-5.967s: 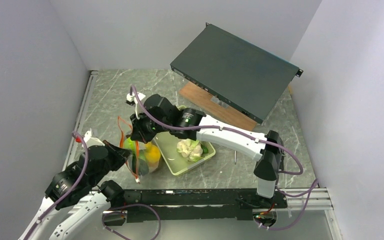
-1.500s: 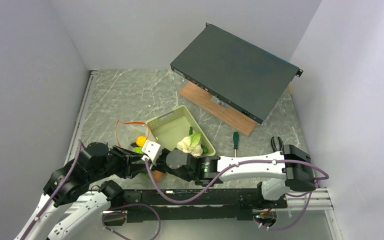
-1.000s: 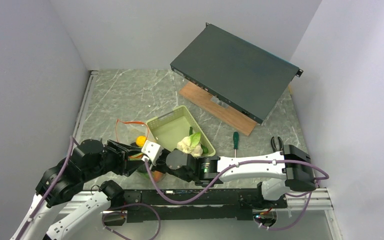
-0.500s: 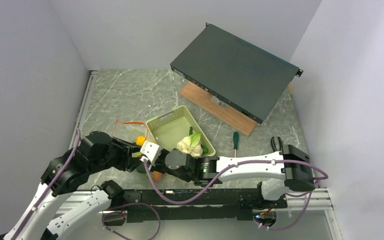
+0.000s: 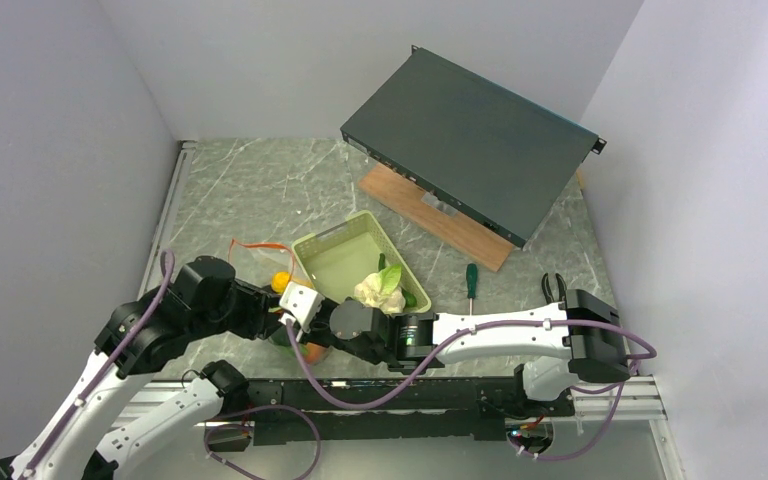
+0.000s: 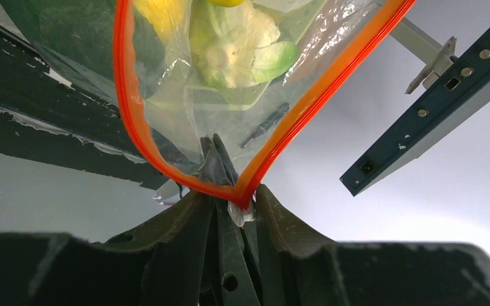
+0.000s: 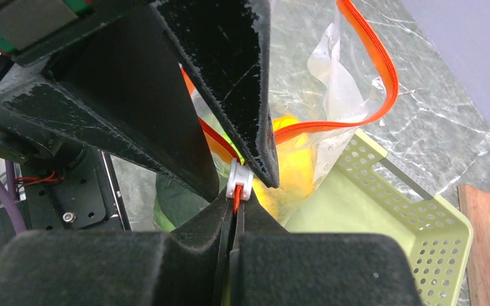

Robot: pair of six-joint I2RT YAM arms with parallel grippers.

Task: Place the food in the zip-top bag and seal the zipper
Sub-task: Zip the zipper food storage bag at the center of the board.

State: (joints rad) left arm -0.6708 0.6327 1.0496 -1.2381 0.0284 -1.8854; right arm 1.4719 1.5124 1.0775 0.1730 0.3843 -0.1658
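The zip-top bag (image 6: 185,108) is clear, thin and floppy, and it shines and crinkles. Its zipper (image 6: 122,95) is a bright red-orange strip that runs around the mouth in a wide loop, so the mouth is open. A small white slider (image 7: 239,180) sits on the strip at 1 end.

The bag is at the near left of the grey marbled bench (image 5: 250,190), just beside the pale green basket (image 7: 421,229). The basket is hard plastic with rows of little holes. Inside the bag are a round yellow-orange toy fruit (image 7: 290,166) and a dark green toy (image 7: 175,201). A bumpy white cauliflower (image 5: 375,290) with green leaves lies in the basket.

The 2 black hands meet at the slider end. The left hand (image 6: 235,199) is part open at the zipper where its 2 sides join. The right hand (image 7: 233,210) is closed tight, with the red strip squeezed between its fingers just under the slider.
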